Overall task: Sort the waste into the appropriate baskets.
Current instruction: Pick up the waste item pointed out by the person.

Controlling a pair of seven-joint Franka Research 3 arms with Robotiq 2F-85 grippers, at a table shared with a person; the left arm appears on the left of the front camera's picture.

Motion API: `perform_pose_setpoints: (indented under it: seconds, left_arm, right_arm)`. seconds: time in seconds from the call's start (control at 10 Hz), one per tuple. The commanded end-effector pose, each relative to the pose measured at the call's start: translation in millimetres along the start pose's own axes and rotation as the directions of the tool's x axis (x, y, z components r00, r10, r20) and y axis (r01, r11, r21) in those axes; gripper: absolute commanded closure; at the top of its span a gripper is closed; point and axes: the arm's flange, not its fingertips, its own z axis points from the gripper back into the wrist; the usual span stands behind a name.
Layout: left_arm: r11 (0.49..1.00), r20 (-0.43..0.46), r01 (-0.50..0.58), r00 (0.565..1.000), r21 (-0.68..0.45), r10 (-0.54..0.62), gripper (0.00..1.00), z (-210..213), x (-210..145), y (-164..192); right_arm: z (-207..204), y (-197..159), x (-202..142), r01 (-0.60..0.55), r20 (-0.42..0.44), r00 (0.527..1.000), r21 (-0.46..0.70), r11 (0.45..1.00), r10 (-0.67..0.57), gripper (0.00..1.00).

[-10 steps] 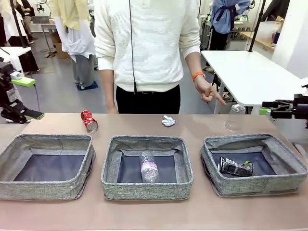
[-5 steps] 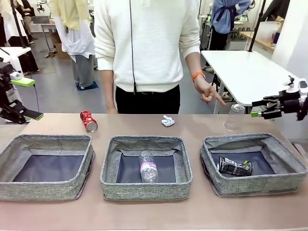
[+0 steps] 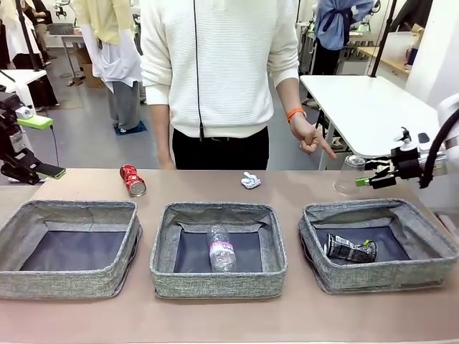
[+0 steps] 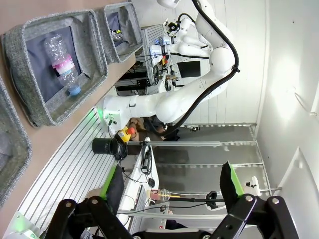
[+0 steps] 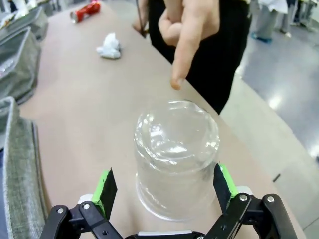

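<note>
At the tabletop's (image 3: 215, 315) left edge the left end effector (image 3: 56, 147) hangs with fingers apart. The right end effector (image 3: 366, 173), fingers equally spread, has swung in from the right toward the upturned clear plastic cup (image 3: 350, 174), at which a person's hand (image 3: 310, 136) points. The cup stands ungripped just ahead of the gap between its fingers, likely the next piece to be sorted.

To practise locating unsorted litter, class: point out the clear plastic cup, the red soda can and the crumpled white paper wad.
clear plastic cup (image 5: 175, 164): right wrist view, on its side wall.
red soda can (image 3: 133, 180): front view, middle of its body.
crumpled white paper wad (image 3: 251, 180): front view, its centre.
</note>
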Motion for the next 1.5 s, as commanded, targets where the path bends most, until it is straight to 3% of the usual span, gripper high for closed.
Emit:
perform_pose_setpoints:
  seconds: [0.0, 0.9, 1.0, 1.1, 1.2, 1.3, 1.4]
  left_arm:
    - [1.000, -0.011, 0.019, 1.000, -0.002, -0.019, 0.00, 1, -1, -1]
    - [1.000, -0.011, 0.019, 1.000, -0.002, -0.019, 0.00, 1, -1, -1]
    - [1.000, -0.011, 0.019, 1.000, -0.002, -0.019, 0.00, 1, -1, -1]
    - [1.000, -0.011, 0.019, 1.000, -0.002, -0.019, 0.00, 1, -1, -1]
    - [1.000, -0.011, 0.019, 1.000, -0.002, -0.019, 0.00, 1, -1, -1]
    - [1.000, -0.011, 0.019, 1.000, -0.002, -0.019, 0.00, 1, -1, -1]
    - [1.000, -0.011, 0.019, 1.000, -0.002, -0.019, 0.00, 1, -1, -1]
  right_arm:
    - [-17, -4, 2, -0.011, 0.027, 1.000, -0.031, 0.999, 0.012, 0.00]
    - [-40, -6, -9, 0.076, 0.142, 0.988, -0.066, 0.995, -0.066, 0.00]
    - [-38, -7, -12, 0.088, 0.107, 0.991, -0.073, 0.993, -0.080, 0.19]
    - [-37, -6, -12, 0.094, 0.118, 0.989, -0.068, 0.993, -0.085, 0.19]
    - [-36, -6, -13, 0.098, 0.117, 0.989, -0.069, 0.993, -0.090, 0.39]
    - [-36, -6, -14, 0.105, 0.121, 0.988, -0.068, 0.992, -0.096, 0.25]
    - [-36, -6, -15, 0.106, 0.118, 0.988, -0.063, 0.992, -0.098, 0.58]
